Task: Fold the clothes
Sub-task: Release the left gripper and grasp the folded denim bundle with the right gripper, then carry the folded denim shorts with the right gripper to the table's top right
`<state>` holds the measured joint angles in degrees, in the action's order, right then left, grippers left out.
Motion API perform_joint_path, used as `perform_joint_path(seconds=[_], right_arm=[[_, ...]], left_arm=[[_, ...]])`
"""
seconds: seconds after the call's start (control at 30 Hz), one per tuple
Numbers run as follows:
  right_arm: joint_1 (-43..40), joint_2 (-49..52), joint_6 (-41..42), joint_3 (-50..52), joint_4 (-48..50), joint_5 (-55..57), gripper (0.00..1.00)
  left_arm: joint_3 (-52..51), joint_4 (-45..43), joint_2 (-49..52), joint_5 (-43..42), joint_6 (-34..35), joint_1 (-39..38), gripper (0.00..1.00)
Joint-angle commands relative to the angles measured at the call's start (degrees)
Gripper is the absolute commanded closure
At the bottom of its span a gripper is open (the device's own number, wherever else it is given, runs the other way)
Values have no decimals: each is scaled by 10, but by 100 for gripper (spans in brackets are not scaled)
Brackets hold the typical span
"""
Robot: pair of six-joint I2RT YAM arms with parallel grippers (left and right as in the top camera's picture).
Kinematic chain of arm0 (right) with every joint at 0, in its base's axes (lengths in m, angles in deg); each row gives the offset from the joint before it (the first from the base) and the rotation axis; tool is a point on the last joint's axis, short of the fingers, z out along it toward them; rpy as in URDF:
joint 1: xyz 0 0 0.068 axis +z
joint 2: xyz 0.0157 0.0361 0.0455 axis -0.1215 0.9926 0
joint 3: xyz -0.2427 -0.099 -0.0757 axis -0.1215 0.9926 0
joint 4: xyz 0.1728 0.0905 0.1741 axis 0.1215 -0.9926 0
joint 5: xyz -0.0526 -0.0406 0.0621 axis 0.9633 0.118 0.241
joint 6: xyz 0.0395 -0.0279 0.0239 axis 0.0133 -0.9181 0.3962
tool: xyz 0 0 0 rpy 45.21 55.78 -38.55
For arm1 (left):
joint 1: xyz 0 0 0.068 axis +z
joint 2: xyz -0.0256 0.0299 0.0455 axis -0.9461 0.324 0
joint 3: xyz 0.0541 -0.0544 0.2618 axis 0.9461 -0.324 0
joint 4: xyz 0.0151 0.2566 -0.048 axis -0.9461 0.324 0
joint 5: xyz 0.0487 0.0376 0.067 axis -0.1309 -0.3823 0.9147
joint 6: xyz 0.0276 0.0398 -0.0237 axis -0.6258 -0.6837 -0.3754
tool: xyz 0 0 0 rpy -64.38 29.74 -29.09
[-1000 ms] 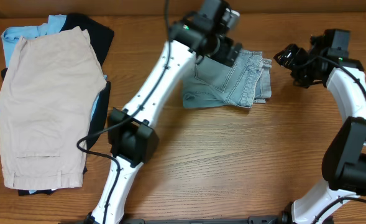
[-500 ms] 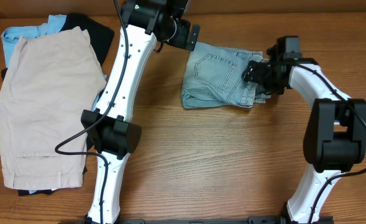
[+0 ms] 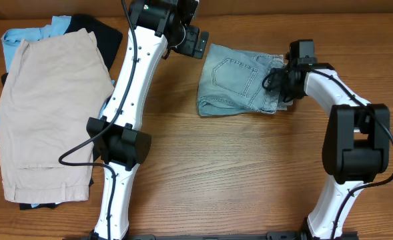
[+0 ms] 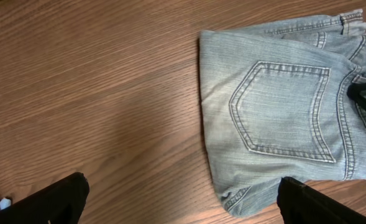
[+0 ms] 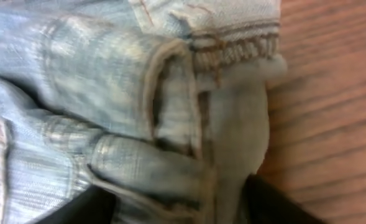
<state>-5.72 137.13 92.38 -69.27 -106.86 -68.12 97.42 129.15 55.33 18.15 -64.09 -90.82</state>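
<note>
Denim shorts (image 3: 239,83) | left tool (image 3: 197,43) wide open, empty, arm outstretched | right tool (image 3: 279,83) at shorts' edge, grip unclear, arm bent

No legible text or labels anywhere

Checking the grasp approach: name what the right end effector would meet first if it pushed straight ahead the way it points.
The denim shorts: the right end effector faces their bunched seam edge at close range, possibly touching; depth is unclear.
</note>
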Motion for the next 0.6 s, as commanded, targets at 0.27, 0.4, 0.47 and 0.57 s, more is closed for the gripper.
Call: perform_joint_path(seconds=[0.27, 0.4, 0.47, 0.57], right_arm=[[26, 21, 55, 12, 33, -35, 96], [-3, 21, 127, 12, 70, -45, 96], [-24, 21, 163, 12, 88, -52, 96], [-74, 21, 246, 12, 118, -56, 96]], left_arm=[[9, 8, -1, 9, -7, 3, 0], [5, 2, 0, 11, -7, 3, 0], [3, -2, 0, 12, -7, 3, 0], [3, -5, 3, 12, -7, 3, 0]])
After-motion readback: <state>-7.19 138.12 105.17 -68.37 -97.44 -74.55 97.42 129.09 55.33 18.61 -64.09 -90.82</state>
